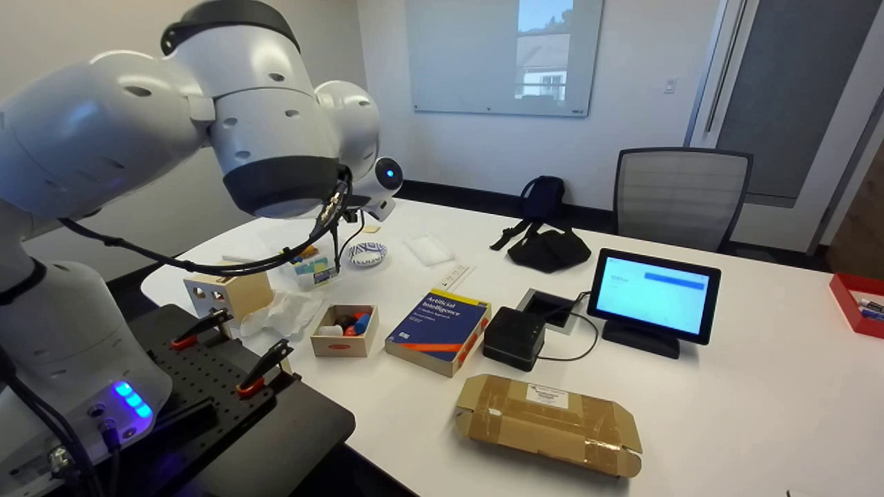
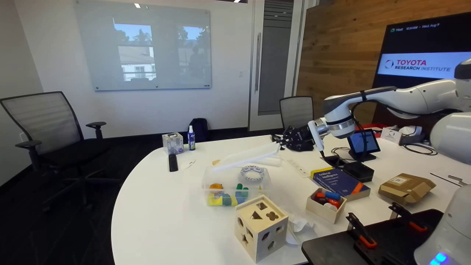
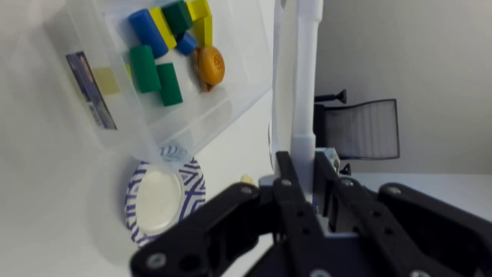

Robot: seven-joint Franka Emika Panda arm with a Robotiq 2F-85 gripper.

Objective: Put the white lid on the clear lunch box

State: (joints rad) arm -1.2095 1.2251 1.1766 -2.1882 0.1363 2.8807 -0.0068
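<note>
The clear lunch box stands on the white table with colored blocks and an orange toy inside. It fills the upper left of the wrist view and is partly behind the arm in an exterior view. My gripper is shut on one end of the white lid. The lid is tilted in the air beyond the box, apart from it. In the wrist view, the gripper's fingers pinch the lid, which stands edge-on beside the box.
A blue-patterned bowl sits close by the lunch box. A wooden shape cube stands near the box. White packaging, a blue book, a wooden box of blocks and a cardboard box lie on the table.
</note>
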